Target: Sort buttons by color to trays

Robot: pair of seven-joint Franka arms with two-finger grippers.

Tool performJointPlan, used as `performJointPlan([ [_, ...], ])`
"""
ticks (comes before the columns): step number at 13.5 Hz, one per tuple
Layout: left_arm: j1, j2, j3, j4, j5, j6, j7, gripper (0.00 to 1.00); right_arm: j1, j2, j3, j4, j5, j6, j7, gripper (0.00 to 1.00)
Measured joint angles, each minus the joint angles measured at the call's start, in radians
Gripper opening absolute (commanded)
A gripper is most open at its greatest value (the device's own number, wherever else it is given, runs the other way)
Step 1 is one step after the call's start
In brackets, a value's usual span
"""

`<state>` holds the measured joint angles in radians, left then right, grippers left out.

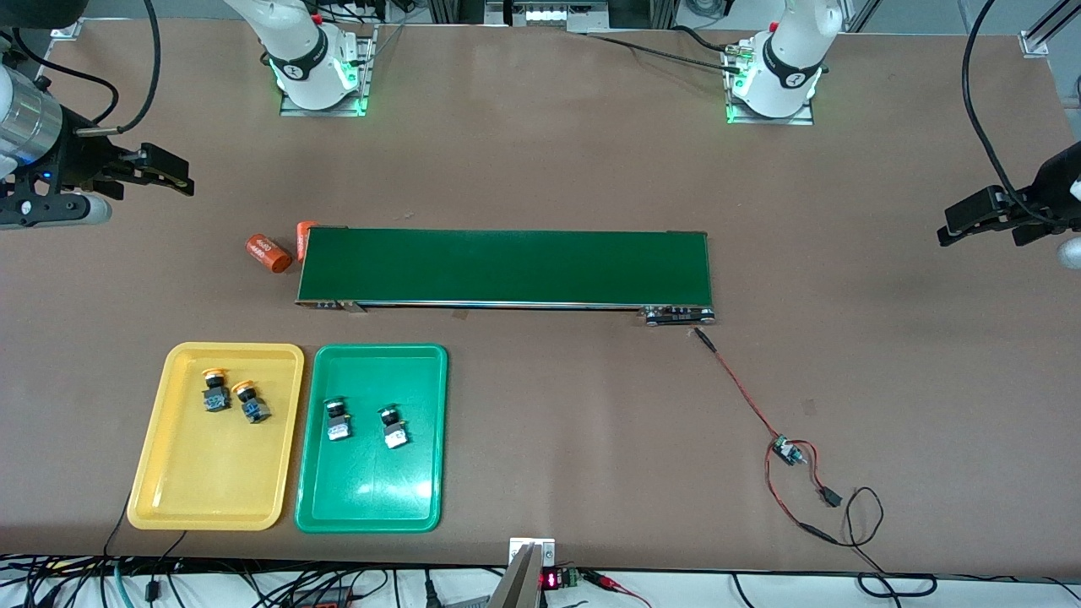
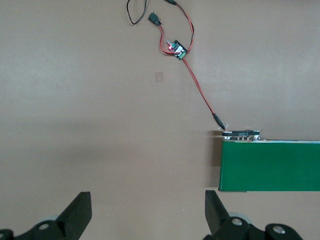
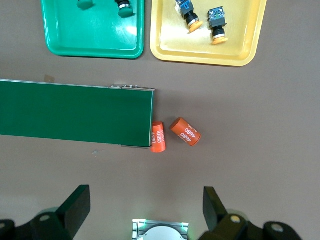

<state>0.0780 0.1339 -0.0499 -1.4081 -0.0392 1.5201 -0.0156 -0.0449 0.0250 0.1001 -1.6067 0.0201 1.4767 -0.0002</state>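
Sort looks complete as the table lies now. You have both yellow-capped buttons [image 1: 216, 390] [image 1: 252, 402] side by side in the upper part of the yellow tray [image 1: 160, 498], at lower left of the front view. Both green-capped buttons [image 1: 339, 419] [image 1: 393, 427] sit in the upper half of the green tray [image 1: 431, 507], which lies just beside the yellow one. The conveyor belt [image 1: 507, 266] at frame centre carries nothing.

Left gripper [image 1: 984, 221]: at the right edge of the front view, over bare table off the belt's end, jaws spread wide, holding nothing. Right gripper [image 1: 165, 173]: at the left edge, over bare table, jaws wide, holding nothing. Both arms wait.

Risks, as judged from here:
- Two orange cylinders [image 1: 268, 253] [image 1: 304, 239] lie at the belt's end toward the right arm, one touching the belt frame. If you start the belt, that one could get dragged or jam at the roller.
- They share the yellow caps' colour family; a colour-based pick could take one for a button.
- The red wire [image 1: 743, 393] and small controller board [image 1: 790, 450] lie loose at lower right; a low sweep of the left arm could snag them.
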Motion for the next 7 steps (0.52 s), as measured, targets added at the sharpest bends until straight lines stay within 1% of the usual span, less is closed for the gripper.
performJointPlan([
  [4,0.0,0.0,0.0,0.0,0.0,0.001,0.0,1.0,-0.002,0.008,-0.001,0.0,-0.002,0.018,0.002,1.0],
  [7,0.0,0.0,0.0,0.0,0.0,0.001,0.0,1.0,-0.003,0.011,-0.001,-0.001,-0.002,0.065,0.043,1.0],
])
